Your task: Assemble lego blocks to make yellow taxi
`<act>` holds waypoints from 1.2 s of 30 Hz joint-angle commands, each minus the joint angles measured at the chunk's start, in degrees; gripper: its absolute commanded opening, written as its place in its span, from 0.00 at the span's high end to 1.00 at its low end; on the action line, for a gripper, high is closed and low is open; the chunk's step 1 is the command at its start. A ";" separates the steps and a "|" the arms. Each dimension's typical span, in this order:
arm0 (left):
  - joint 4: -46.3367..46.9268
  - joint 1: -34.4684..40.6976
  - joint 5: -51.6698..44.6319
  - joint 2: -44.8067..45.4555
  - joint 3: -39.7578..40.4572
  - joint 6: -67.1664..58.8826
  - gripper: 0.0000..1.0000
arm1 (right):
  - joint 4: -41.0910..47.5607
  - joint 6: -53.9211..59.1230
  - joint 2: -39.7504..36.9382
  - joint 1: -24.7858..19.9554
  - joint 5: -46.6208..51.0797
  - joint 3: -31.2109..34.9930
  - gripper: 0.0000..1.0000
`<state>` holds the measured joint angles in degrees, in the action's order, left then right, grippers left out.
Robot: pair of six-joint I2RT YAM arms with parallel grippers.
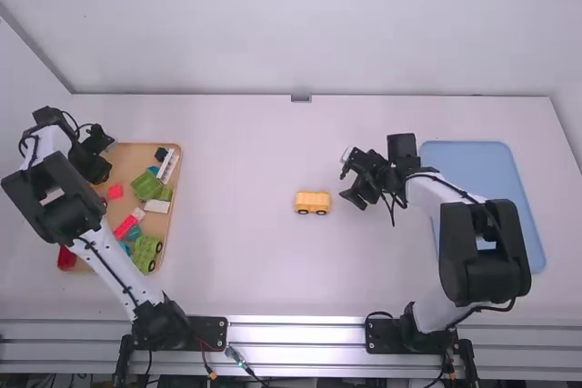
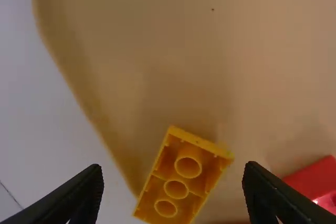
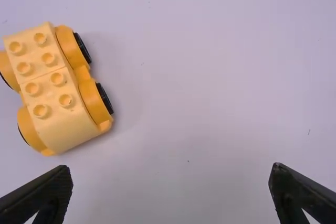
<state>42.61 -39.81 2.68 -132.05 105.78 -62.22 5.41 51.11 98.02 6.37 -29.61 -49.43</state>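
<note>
My left gripper (image 1: pixel 102 154) is over the far left part of the wooden tray. In the left wrist view my left gripper (image 2: pixel 173 190) stands open, with a yellow block (image 2: pixel 176 179) lying hollow side up between and below its fingertips, near the tray's edge. The yellow car body (image 1: pixel 312 203) with black wheels stands mid-table. My right gripper (image 1: pixel 346 185) is held to its right. In the right wrist view my right gripper (image 3: pixel 170 174) is wide open over bare table, and the yellow car body (image 3: pixel 55 87) shows its studded top, apart from the fingers.
Red, green, teal and white blocks lie in the wooden tray (image 1: pixel 168 215), among them a green wheeled piece (image 1: pixel 145 253). A red block (image 2: pixel 317 182) lies beside the yellow block. A blue tray (image 1: pixel 468 156) sits at the right, partly under the right arm.
</note>
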 commanded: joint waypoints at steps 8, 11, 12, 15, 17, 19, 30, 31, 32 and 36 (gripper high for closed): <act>-0.96 -1.07 -0.31 -0.44 -2.89 -0.59 0.29 | 1.70 -0.33 -1.01 -0.11 -0.11 -0.42 0.01; -1.88 -1.70 -0.39 -0.44 -3.87 -0.24 0.29 | 2.43 -0.31 -1.01 0.04 0.13 -0.42 0.01; -2.03 -1.86 -0.66 -0.44 -4.00 -0.22 0.29 | 2.51 -0.33 -1.01 0.11 0.31 -0.42 0.01; -2.05 -2.25 -0.70 -0.44 -4.11 -0.22 0.31 | 2.45 -0.31 -1.01 -0.07 1.27 -0.42 0.01; -1.86 -2.21 -0.66 -0.44 -4.11 -0.22 0.32 | 2.40 -0.33 -1.01 0.17 1.40 -0.42 0.01; -1.20 -2.08 -0.72 -0.44 -4.11 -0.20 0.36 | 2.45 -0.33 -1.01 0.02 1.16 -0.42 0.01; 0.24 -2.10 -3.30 -0.44 -4.11 -0.20 0.55 | 2.47 -0.35 -1.01 -0.07 1.18 -0.42 0.01; 0.35 -2.08 -3.28 -0.44 -4.11 -0.20 0.57 | 2.43 -0.31 -1.01 -0.09 1.20 -0.42 0.01; 0.39 -2.08 -3.21 -0.44 -4.11 -0.20 0.57 | 2.47 -0.31 -1.01 -0.09 1.20 -0.42 0.01; 0.13 -2.27 -1.07 -0.44 -4.11 1.81 0.57 | 2.56 -0.33 -1.01 -0.04 1.18 -0.42 0.01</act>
<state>42.52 -41.80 0.89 -132.05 102.24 -61.49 7.73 51.11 98.02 6.37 -28.16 -49.43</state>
